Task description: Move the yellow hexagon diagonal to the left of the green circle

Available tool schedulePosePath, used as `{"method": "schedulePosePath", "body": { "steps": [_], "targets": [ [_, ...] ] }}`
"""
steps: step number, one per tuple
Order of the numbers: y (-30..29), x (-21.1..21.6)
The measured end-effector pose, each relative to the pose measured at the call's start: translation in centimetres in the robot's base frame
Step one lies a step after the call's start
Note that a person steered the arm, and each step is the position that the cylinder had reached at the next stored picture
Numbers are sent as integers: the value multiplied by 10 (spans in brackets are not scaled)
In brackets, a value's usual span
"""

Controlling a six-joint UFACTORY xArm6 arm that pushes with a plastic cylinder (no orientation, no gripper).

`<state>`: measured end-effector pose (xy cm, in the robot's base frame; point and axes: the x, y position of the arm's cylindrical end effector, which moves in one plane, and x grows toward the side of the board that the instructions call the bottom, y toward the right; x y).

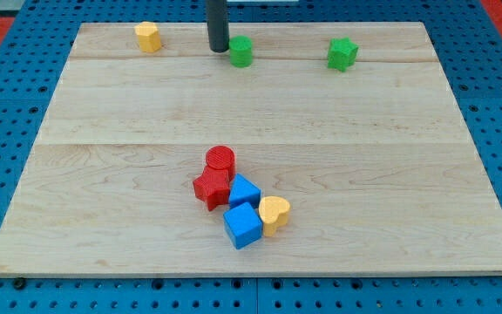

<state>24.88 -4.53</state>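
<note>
The yellow hexagon (148,37) sits near the view's top left of the wooden board (103,174). The green circle (241,51) stands at the top centre. My tip (219,49) rests on the board just left of the green circle, almost touching it, and well to the right of the yellow hexagon.
A green star (342,54) lies at the top right. Lower centre holds a tight cluster: a red circle (220,160), a red star (210,188), two blue blocks (244,190) (243,226) and a yellow heart (274,213). Blue pegboard (7,87) surrounds the board.
</note>
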Motion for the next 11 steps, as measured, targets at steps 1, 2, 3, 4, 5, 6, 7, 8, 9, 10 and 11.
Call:
{"method": "schedulePosePath", "body": {
  "steps": [1,2,3,4,5,6,7,8,9,10,11],
  "targets": [
    [-18,-18],
    [-43,-51],
    [-111,-55],
    [-155,-49],
    [-152,-41],
    [-145,-23],
    [-142,-7],
    [-166,6],
    [-170,51],
    [-160,123],
    [-127,173]
  ]
}}
